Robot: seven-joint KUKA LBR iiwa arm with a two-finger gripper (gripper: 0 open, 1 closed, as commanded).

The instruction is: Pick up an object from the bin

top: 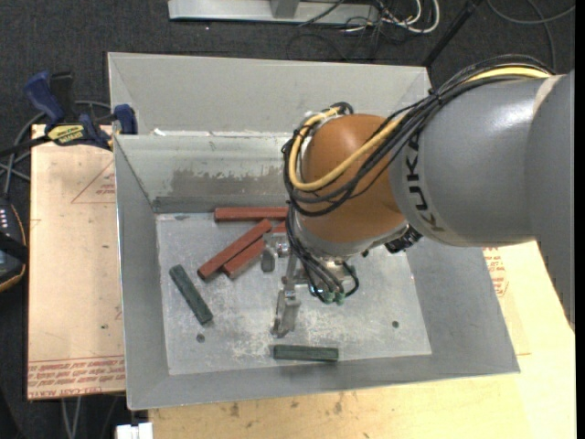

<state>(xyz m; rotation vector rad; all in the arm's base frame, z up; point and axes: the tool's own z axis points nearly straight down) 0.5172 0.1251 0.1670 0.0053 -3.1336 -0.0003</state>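
Observation:
My gripper (285, 323) hangs low over the middle of the bin floor, under the orange wrist cover. Just below its tip, near the front wall, lies a dark green bar (304, 353) flat and crosswise, a small gap away. Up and to the left of the gripper lie two red-brown bars (236, 251) side by side on a slant. A small grey block (267, 262) sits beside their right end, close to the gripper's body. Nothing can be seen held in the gripper.
Another red-brown bar (249, 214) rests along the back wall. A second dark green bar (190, 294) lies slanted at the left of the floor. The arm and its cables cover the back right part of the bin.

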